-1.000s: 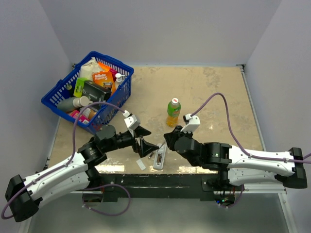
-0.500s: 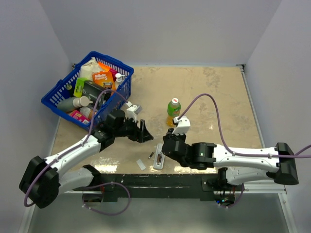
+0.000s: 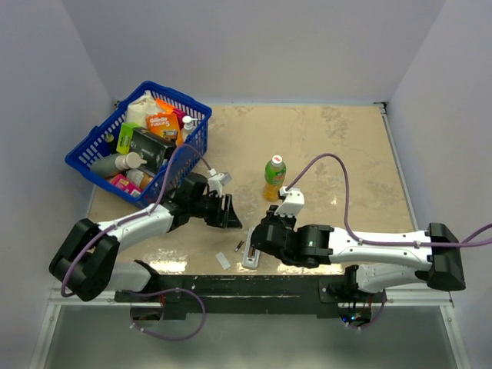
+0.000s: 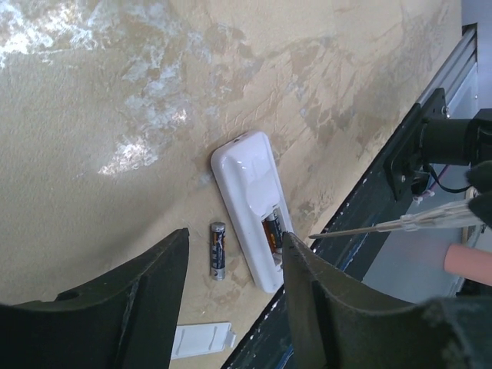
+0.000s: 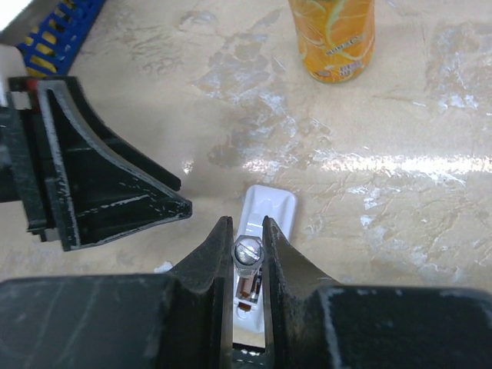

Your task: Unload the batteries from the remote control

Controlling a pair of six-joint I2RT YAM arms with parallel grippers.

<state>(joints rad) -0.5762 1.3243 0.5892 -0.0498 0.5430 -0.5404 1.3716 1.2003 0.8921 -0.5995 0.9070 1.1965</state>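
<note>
Your left gripper [image 4: 234, 240] hangs released, jaws part open, above the near strip of the table [image 3: 346, 154]. Framed between its fingers lies the remote control [image 4: 247, 196], recess face up. One short end is almost at the table's near edge, where the dark frame rail [image 4: 377, 196] begins. The battery in the recess [image 4: 270, 229] shows an orange side. The loose battery [image 4: 217, 250] lies on the tabletop just beside the remote's long side, roughly parallel to it and not touching. A small flat white piece [image 4: 204, 340] lies nearer the edge.

Your right gripper [image 5: 247, 228] is clenched on a thin grey stick [image 4: 384, 225], and the stick's tip is still in the air, short of the recess — at the edge end of the remote.

Room is tight here: both grippers crowd over the remote, and the edge is close. Open tabletop lies beyond, towards the upright drink bottle [image 3: 274, 177]. The blue basket [image 3: 192, 142] sits at the far left corner — well apart.
</note>
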